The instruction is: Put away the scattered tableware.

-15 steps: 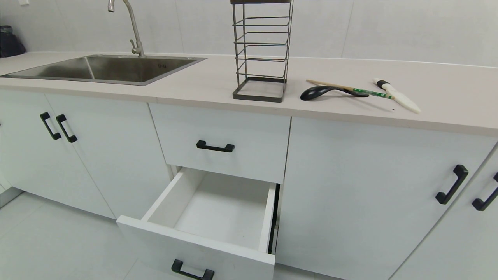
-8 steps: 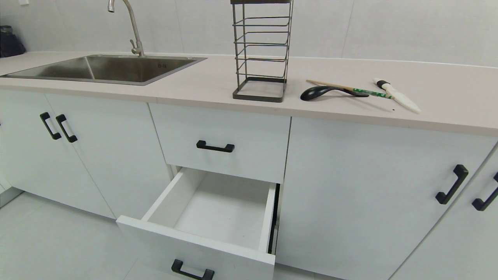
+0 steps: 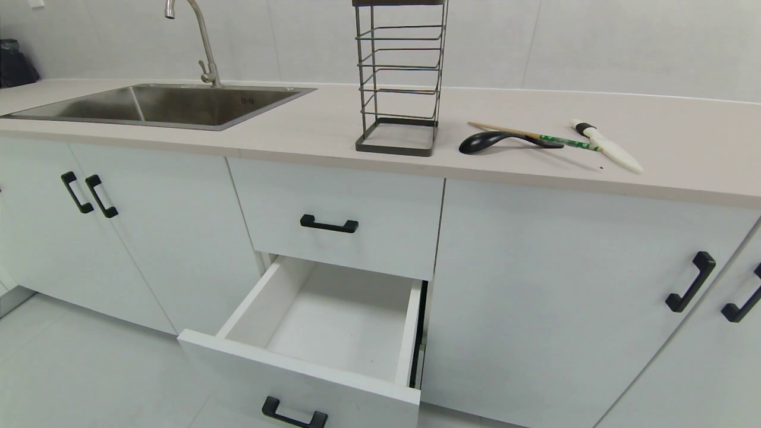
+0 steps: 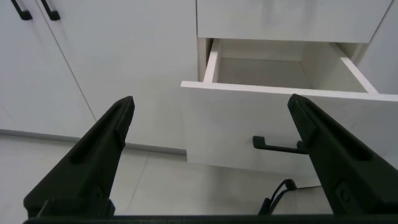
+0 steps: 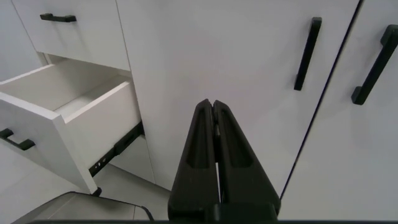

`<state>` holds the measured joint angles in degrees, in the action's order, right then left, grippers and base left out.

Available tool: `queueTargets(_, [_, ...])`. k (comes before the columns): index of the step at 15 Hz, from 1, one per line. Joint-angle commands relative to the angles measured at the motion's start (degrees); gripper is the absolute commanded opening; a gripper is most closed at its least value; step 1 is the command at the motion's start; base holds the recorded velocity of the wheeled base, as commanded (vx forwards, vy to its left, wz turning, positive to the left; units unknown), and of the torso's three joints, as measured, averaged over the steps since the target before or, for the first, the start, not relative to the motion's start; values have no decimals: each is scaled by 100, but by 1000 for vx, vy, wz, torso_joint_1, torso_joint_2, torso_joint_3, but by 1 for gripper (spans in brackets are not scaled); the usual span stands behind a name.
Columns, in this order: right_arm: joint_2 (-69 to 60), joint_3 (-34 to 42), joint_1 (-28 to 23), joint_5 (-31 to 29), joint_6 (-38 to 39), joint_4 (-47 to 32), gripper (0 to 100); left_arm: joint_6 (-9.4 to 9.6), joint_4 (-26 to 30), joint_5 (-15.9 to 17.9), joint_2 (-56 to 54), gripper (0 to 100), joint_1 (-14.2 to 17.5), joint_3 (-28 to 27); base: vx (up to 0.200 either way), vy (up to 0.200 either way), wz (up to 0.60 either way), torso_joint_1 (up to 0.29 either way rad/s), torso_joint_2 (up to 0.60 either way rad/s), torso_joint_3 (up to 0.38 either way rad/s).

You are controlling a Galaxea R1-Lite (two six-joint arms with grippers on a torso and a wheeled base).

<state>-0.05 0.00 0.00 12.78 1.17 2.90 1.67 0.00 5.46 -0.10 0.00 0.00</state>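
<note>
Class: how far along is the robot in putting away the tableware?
Done: the lower drawer stands open, empty. In hand: nothing; the left gripper is open, the right gripper shut on nothing. Left: black spoon, chopsticks and white utensil all lie on the countertop.

Black spoon (image 3: pixel 491 141), chopsticks (image 3: pixel 531 135), white utensil (image 3: pixel 611 150) on counter (image 3: pixel 297 132)

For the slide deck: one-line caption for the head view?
Lower drawer open below the counter; black spoon, chopsticks and white utensil lie on top, right of the wire rack.
</note>
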Motion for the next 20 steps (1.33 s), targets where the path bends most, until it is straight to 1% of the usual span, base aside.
queueTargets(1, [5, 0, 0, -12, -12, 0, 0, -18, 9, -19, 10, 100, 0, 0, 0, 0, 0, 0, 0, 0])
queueTargets(3, [5, 0, 0, -355, -56, -18, 0, -26, 0, -10, 10, 100, 0, 0, 0, 0, 0, 28, -21, -13])
queueTargets(5, [5, 0, 0, -539, -354, -35, 0, -35, 9, -19, 10, 100, 0, 0, 0, 0, 0, 166, -156, -27])
queueTargets(6, [5, 0, 0, -803, -389, -246, 0, -35, 9, -28, 10, 100, 0, 0, 0, 0, 0, 222, -46, -105])
queueTargets(7, [5, 0, 0, -873, -346, -325, 0, -35, 9, -36, 10, 100, 0, 0, 0, 0, 0, 251, -27, -144])
queueTargets(9, [5, 0, 0, -882, -275, -325, 0, -70, 9, -177, 10, 100, 0, 0, 0, 0, 0, 254, -308, -205])
queueTargets(10, [5, -9, 0, -882, -275, -325, 0, -70, 9, -212, 10, 100, 0, 0, 0, 0, 0, 256, -667, -271])
queueTargets(16, [5, 0, 0, -891, -266, -325, 0, -70, 9, -212, 10, 100, 0, 0, 0, 0, 0, 201, -543, -194])
queueTargets(18, [5, 0, 0, -891, -266, -325, 0, -70, 9, -212, 10, 100, 0, 0, 0, 0, 0, 49, -471, -222])
queueTargets(20, [5, -9, 0, -891, -266, -325, 0, -70, 9, -212, 10, 100, 0, 0, 0, 0, 0, 210, -491, -217])
